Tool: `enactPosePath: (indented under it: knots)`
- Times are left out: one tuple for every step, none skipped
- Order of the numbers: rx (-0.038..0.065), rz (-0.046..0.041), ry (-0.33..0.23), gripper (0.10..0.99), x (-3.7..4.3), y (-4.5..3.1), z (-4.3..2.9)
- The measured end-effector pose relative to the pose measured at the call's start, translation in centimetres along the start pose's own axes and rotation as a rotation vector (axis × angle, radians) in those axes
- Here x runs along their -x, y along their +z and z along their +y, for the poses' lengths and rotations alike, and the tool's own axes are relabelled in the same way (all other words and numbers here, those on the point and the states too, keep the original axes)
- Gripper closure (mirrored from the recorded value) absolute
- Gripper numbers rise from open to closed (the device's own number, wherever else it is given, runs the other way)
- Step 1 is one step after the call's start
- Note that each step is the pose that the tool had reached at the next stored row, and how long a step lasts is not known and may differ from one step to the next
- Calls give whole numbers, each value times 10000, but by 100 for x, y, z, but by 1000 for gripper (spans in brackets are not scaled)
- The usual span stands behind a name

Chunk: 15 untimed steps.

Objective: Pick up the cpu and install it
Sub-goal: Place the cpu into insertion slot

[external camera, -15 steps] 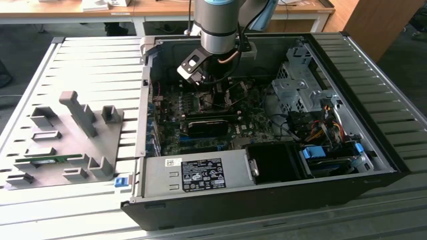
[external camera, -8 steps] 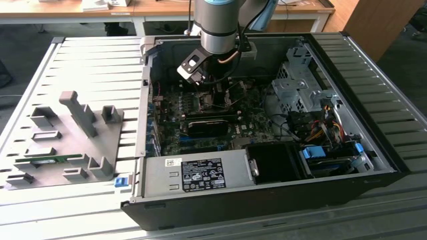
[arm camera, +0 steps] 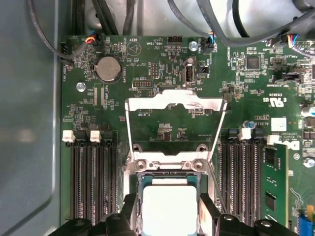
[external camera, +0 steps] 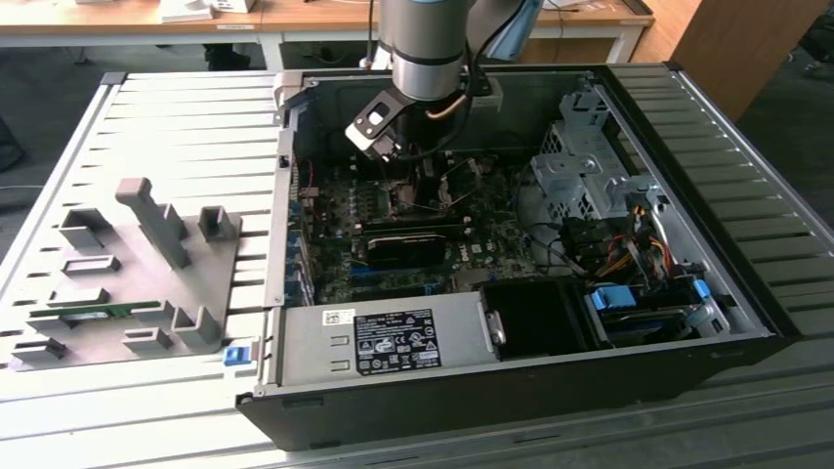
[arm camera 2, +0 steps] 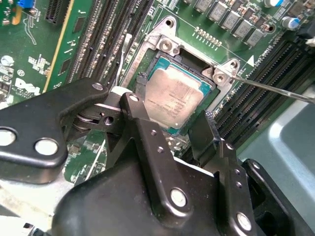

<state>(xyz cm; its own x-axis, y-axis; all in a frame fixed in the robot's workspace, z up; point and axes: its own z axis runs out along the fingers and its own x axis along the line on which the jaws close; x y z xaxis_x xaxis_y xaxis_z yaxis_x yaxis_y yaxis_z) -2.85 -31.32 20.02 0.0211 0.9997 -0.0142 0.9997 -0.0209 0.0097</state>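
We see the claw (arm camera 2: 168, 110) straddling the cpu (arm camera 2: 179, 101), which lies directly between its two sides in the motherboard socket (arm camera 2: 166, 45); it stands spread and does not pinch the chip, and we judge a level, straight, drag-free motion safest here.

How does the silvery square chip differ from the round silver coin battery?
The silvery square chip is larger and straight-edged; the round silver coin battery is a smaller disc. The chip sits in its socket; the battery in a black holder. Both are flat metal.
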Motion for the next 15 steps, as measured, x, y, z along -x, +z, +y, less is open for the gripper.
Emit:
enactPosePath:
  knots:
    - [-7,0,0,486,0,-19,1]
    - [-16,-1,0,549,1,-36,1]
    - [-22,0,0,549,1,-49,1]
    - [-26,0,1,608,1,-61,1]
    - [-33,-1,0,667,1,-71,2]
    - [-37,-2,0,725,1,-78,2]
    - [-41,-2,0,725,1,-85,2]
    - [-46,-2,0,784,1,-93,2]
    - [-49,-2,-1,784,2,-101,2]
    - [-51,-2,0,843,2,-107,2]
    - [-52,-2,0,902,2,-113,2]
    - [-52,-2,0,961,2,-117,2]
    - [-51,1,0,961,1,-118,3]
    - [-51,0,-1,980,1,-121,2]
    - [-52,-1,0,980,2,-126,2]
